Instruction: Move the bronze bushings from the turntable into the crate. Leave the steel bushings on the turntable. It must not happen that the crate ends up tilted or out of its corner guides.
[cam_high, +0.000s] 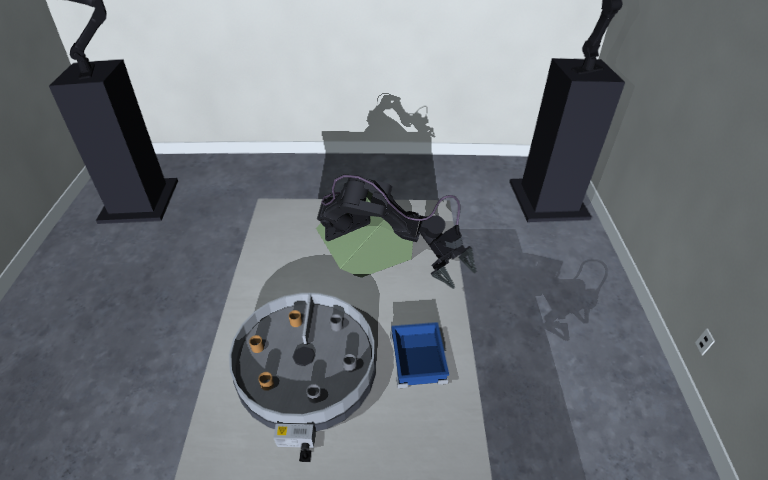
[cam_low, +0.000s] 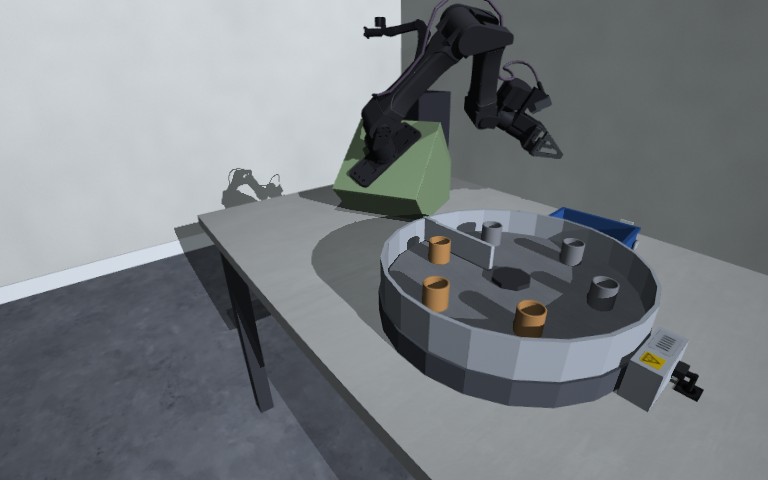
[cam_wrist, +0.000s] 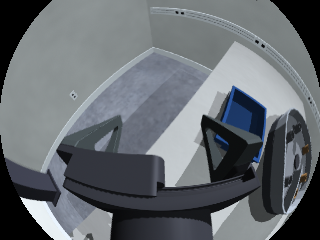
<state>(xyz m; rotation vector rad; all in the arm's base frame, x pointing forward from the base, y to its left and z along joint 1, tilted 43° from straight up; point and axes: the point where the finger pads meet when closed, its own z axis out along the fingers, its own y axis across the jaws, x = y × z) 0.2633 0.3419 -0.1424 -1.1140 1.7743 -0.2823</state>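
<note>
The turntable (cam_high: 300, 418) (cam_low: 487, 350) (cam_wrist: 274, 170) carries three upright bronze bushings. One bronze bushing (cam_high: 295, 316) (cam_low: 439, 250) stands near the divider, another (cam_high: 256, 344) (cam_low: 435, 294) at the left, and a third (cam_high: 265, 379) (cam_low: 530, 318) at the front left. Three steel bushings stand on the other side: one (cam_high: 336, 322) (cam_low: 491, 233) at the back, one (cam_high: 349, 362) (cam_low: 572, 251) at the right, one (cam_high: 313, 391) (cam_low: 603, 293) at the front. The blue crate (cam_high: 421, 380) (cam_low: 594, 223) shows no bushing inside. My gripper (cam_high: 463, 277) (cam_wrist: 161, 119) is open, empty, high behind the crate.
A raised rim surrounds the turntable, with a thin divider wall (cam_high: 307, 319) (cam_low: 461, 243) and a dark centre hub (cam_high: 303, 354) (cam_low: 510, 278). A white box (cam_high: 294, 435) (cam_low: 651, 367) sits at its front edge. My arm stands on a green block (cam_high: 373, 254) (cam_low: 390, 192) behind the turntable.
</note>
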